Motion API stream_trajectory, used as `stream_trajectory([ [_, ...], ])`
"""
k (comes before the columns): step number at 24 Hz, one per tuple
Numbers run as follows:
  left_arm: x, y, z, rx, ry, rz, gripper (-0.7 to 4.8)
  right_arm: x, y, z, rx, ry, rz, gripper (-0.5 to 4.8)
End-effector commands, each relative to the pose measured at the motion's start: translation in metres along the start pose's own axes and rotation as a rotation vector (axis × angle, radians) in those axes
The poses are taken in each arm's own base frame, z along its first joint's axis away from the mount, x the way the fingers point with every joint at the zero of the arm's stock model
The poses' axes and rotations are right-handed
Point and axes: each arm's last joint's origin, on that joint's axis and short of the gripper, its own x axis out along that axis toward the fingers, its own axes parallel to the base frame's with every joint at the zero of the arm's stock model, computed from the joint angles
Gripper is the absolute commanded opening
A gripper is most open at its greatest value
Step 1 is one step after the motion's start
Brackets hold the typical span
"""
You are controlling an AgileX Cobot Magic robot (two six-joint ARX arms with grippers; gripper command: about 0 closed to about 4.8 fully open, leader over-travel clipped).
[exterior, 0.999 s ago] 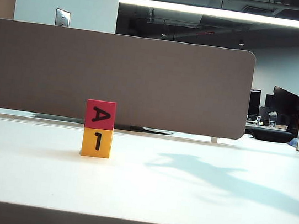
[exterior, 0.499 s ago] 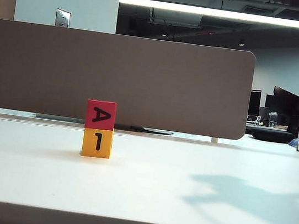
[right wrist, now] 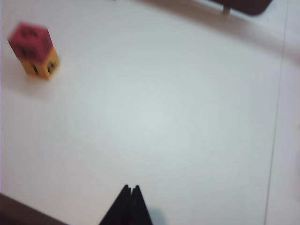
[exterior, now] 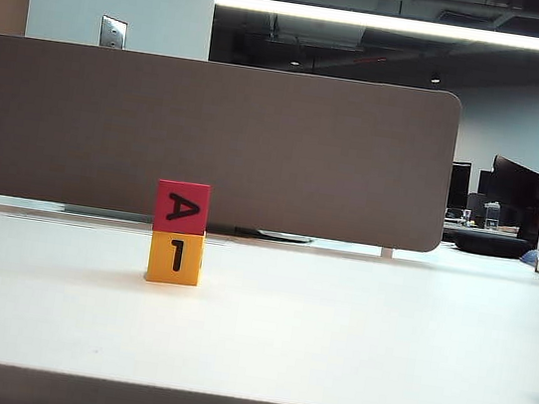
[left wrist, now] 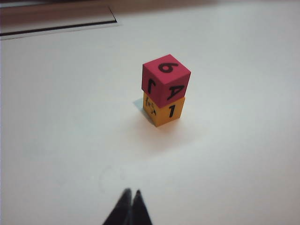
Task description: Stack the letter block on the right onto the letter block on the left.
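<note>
Plenty of bare white table [exterior: 350, 344] around the stack. Red block [exterior: 181, 207] sits squarely on yellow block [exterior: 174, 258], upright, "A" above "1" facing the exterior camera, left of centre. Grey partition [exterior: 257, 145] lines the far edge. Left gripper [left wrist: 129, 197] and right gripper [right wrist: 131, 190] both pinched together, empty, well apart from the stack.
</note>
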Motion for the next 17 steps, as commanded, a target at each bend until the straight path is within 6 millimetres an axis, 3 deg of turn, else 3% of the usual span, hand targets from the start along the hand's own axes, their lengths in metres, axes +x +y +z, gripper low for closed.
stream_trajectory([
  [1, 0.004, 0.0, -0.005, 0.013, -0.076, -0.006, -0.05, 0.003, -0.001, -0.019, 0.031, -0.03, -0.004, -0.01],
  [10, 0.013, 0.0, -0.042, 0.044, -0.146, -0.095, -0.05, 0.025, 0.004, -0.089, 0.178, -0.278, 0.036, -0.01],
  [12, 0.014, 0.0, -0.052, 0.05, -0.174, -0.109, -0.05, 0.034, 0.006, -0.113, 0.182, -0.286, 0.047, -0.01],
  [17, 0.019, 0.001, -0.07, 0.052, -0.159, -0.107, -0.05, 0.046, 0.011, -0.136, 0.229, -0.393, 0.102, -0.01],
])
